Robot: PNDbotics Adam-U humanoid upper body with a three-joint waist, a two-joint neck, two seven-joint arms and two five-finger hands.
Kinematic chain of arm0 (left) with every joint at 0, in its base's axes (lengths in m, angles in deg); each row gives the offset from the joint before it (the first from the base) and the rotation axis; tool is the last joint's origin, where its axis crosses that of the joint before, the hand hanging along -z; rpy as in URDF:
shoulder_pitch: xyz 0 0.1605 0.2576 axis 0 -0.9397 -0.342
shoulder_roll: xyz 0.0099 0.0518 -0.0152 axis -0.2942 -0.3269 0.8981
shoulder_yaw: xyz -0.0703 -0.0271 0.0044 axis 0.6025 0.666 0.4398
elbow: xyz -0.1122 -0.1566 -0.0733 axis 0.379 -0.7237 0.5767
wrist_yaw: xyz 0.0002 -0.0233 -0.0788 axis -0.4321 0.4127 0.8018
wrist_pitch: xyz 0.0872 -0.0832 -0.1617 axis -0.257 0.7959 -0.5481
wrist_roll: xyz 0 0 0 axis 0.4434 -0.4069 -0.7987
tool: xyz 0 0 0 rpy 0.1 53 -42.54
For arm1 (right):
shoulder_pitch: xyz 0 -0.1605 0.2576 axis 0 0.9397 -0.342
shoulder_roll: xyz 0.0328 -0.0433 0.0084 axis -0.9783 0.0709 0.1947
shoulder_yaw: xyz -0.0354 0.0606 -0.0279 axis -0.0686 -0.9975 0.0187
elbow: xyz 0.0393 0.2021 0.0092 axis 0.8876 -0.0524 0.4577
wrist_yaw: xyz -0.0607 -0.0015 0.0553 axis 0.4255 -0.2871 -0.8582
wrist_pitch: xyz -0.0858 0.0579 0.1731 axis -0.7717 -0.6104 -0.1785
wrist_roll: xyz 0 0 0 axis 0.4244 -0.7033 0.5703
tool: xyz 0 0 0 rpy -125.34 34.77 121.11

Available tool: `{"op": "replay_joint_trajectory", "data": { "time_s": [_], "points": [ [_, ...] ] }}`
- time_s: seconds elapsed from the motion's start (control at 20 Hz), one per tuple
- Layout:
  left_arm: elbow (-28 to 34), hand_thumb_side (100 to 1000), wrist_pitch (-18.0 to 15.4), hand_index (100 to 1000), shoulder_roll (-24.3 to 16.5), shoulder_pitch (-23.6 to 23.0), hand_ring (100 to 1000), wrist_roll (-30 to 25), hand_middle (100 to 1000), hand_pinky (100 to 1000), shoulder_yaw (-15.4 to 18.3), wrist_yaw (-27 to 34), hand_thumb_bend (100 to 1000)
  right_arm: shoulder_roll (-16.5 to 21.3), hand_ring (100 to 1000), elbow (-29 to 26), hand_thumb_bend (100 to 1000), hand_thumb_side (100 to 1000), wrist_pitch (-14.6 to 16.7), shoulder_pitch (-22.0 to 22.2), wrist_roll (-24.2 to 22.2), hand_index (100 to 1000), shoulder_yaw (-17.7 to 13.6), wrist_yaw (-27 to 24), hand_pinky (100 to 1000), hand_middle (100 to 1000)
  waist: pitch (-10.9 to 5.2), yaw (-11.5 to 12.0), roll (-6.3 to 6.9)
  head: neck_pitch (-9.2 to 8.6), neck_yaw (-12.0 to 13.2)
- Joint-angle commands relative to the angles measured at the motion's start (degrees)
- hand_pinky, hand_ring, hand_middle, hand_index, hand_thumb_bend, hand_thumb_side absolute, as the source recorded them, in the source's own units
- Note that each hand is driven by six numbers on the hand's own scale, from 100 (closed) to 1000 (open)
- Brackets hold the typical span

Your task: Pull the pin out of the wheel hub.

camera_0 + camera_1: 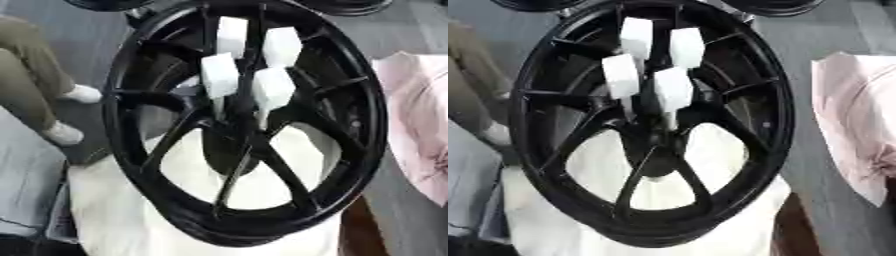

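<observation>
Left eye: hub lies face up on a white cloth, filling the frame. Four white pins stick out near its centre, above the boss. They look stiff and light; take one by its blocky white head. No hand shows, so you cannot tell finger state.

Right eye: grey floor behind hub, pink fabric right of it.

Grey floor; pink cloth lies at right
</observation>
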Motion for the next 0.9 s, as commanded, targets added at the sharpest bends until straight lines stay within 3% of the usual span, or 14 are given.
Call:
{"op": "replay_joint_trajectory", "data": {
  "time_s": [0.05,0.5,0.9],
  "points": [
    [1.1,741,-0.1,717,-2.2,0.3,713,0.1,755,519,0.8,-0.4,100,0.4,671,-0.3,100,210,-0.3,-0.2,0.2,662,-0.8,0.3,681,564,-0.47,0.0,0.02,0.31,-0.9],
    [1.1,746,0.1,716,-2.2,0.1,713,-0.1,756,516,0.6,-0.6,100,-0.2,670,0.1,100,219,-0.8,0.1,0.9,662,-0.9,0.7,680,564,-0.15,-0.6,-0.45,-1.03,-4.8],
    [1.1,747,0.4,715,-2.3,0.1,713,-0.3,753,514,0.6,-0.6,100,-0.3,670,0.3,100,221,-0.8,0.3,1.0,662,-0.9,0.7,678,564,-0.30,-0.7,-0.66,-0.98,-3.2]
  ]
}}
